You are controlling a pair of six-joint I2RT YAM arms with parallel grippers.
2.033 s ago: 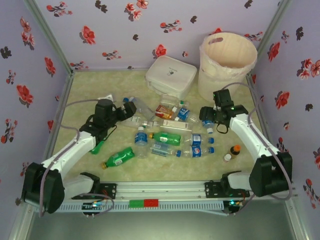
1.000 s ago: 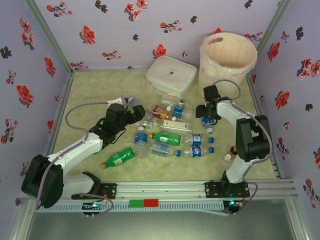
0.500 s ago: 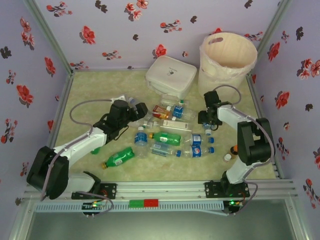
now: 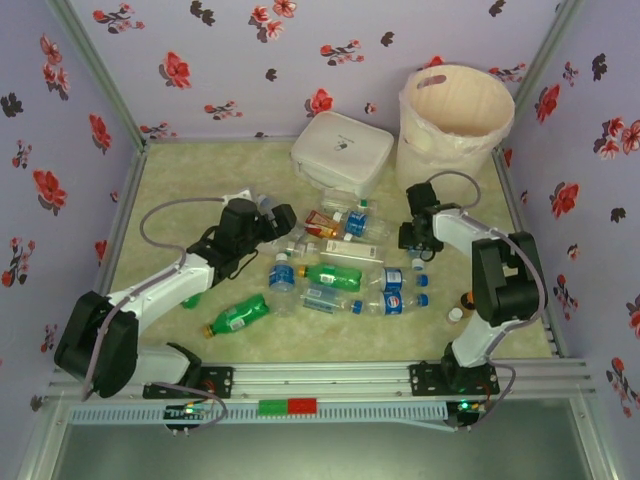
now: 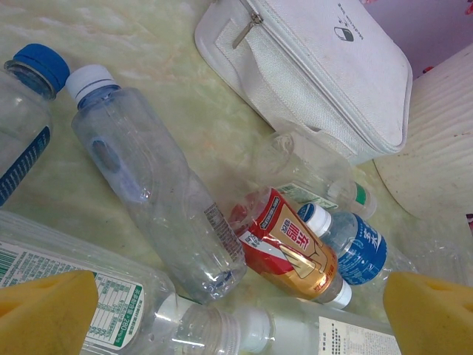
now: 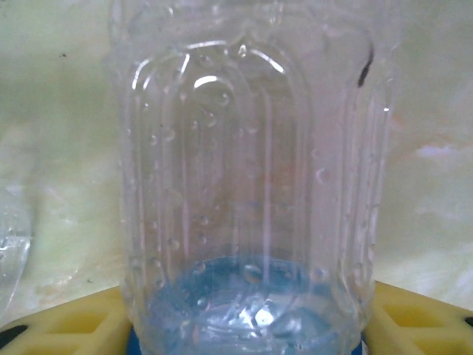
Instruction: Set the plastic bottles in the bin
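The right gripper [image 4: 417, 243] squeezes a clear bottle [image 6: 247, 185] near the bin [image 4: 440, 155] in the far right corner. The left gripper [image 4: 279, 220] is wide open above other bottles [image 4: 332, 276] in the middle.

Left fingers [image 5: 44, 310] spread wide; right fingers [image 6: 421, 322] pinch a clear bottle [image 6: 251, 185].

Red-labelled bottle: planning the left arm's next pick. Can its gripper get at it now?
Probably yes: the left gripper is open, and the red-labelled bottle lies ahead, uncovered, though neighbouring bottles crowd both sides.
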